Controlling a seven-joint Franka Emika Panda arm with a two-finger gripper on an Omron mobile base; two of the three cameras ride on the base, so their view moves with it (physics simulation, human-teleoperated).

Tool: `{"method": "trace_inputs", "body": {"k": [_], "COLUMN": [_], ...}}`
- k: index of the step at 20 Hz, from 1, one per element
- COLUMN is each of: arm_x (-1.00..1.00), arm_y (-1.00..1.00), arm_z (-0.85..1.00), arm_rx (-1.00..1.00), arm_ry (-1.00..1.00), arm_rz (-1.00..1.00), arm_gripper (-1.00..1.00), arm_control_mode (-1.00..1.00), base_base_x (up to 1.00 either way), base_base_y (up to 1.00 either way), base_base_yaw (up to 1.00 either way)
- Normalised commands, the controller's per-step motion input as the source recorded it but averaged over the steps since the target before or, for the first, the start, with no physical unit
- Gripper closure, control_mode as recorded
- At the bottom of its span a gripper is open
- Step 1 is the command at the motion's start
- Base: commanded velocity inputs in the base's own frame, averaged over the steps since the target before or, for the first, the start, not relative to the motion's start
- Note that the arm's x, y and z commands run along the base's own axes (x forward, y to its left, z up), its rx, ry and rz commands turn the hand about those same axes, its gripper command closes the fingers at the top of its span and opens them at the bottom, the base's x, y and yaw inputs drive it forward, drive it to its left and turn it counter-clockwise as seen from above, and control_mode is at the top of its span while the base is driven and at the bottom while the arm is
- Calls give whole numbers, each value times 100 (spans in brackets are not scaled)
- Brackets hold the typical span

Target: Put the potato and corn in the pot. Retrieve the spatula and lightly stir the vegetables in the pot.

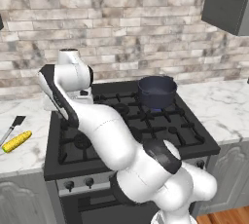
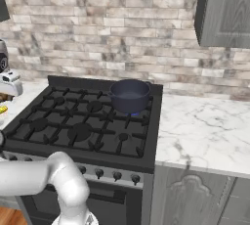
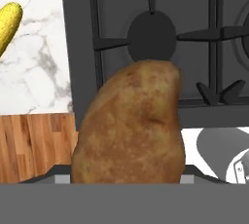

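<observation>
The brown potato [image 3: 129,130] hangs close before the hand camera, above the stove's left burner, and it hides my fingertips. My gripper [image 1: 81,96] is shut on it over the front left of the stove. The yellow corn [image 1: 17,141] lies on the left counter, with its tip also in the hand view [image 3: 8,23]. Just beyond it lies the spatula [image 1: 13,126], black blade pointing away. The dark blue-grey pot [image 1: 156,91] stands on the back right burner, to the right of my gripper, and shows in the right base view [image 2: 130,95] as well.
A black gas stove [image 1: 194,135] with raised grates sits between marble counters [image 2: 205,131]. A small blue flame [image 2: 134,114] burns under the pot. A brick wall runs behind, and a grey cabinet [image 2: 227,9] hangs at the upper right. Wood floor [image 3: 34,145] lies below.
</observation>
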Motion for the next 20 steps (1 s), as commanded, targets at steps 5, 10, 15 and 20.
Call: {"method": "trace_inputs", "body": {"k": [5, 10, 15, 20], "arm_x": [25, 19, 3, -3], "arm_y": [-100, -100, -100, -100], "arm_z": [12, 3, 0, 0], "arm_rx": [0, 0, 0, 0], "arm_ry": [3, 0, -2, -24], "arm_rz": [2, 3, 1, 0], "arm_gripper": [100, 100, 100, 100], "arm_control_mode": [-100, -100, -100, -100], "base_base_x": [0, 0, 0, 0], "base_base_y": [0, 0, 0, 0], "base_base_yaw": [0, 0, 0, 0]}}
